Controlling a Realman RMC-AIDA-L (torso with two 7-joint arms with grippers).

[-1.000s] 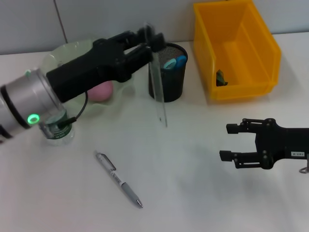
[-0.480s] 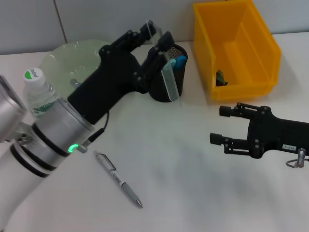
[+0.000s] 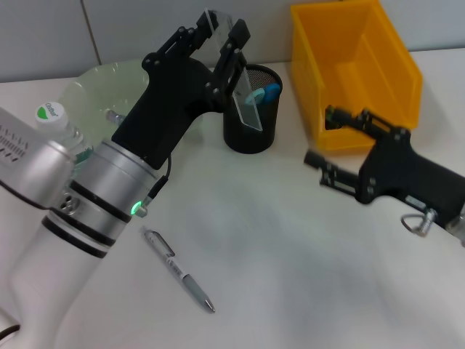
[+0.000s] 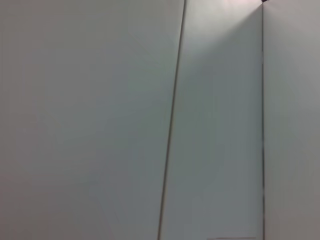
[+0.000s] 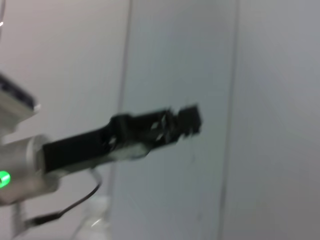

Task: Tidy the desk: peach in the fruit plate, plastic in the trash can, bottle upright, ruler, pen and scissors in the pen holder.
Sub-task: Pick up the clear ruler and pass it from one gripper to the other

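Observation:
My left gripper (image 3: 221,27) is raised above the black mesh pen holder (image 3: 251,131) and is shut on the clear ruler (image 3: 247,98). The ruler slants down, and its lower end is in the air in front of the holder. Blue scissors handles (image 3: 267,91) stick out of the holder. The pen (image 3: 179,270) lies on the table in front of my left arm. At the left the bottle (image 3: 52,123) stands upright beside the pale green fruit plate (image 3: 94,76). My arm hides the peach. My right gripper (image 3: 321,135) is open, just in front of the yellow bin (image 3: 363,43). A scrap of plastic (image 3: 331,116) lies in the bin.
The wall runs behind the table. The right wrist view shows my left arm's gripper (image 5: 160,127) against the wall. The left wrist view shows only wall panels.
My left gripper has tilted the ruler, and its lower end is now in front of the pen holder. My right gripper has moved back and left, toward the yellow bin.

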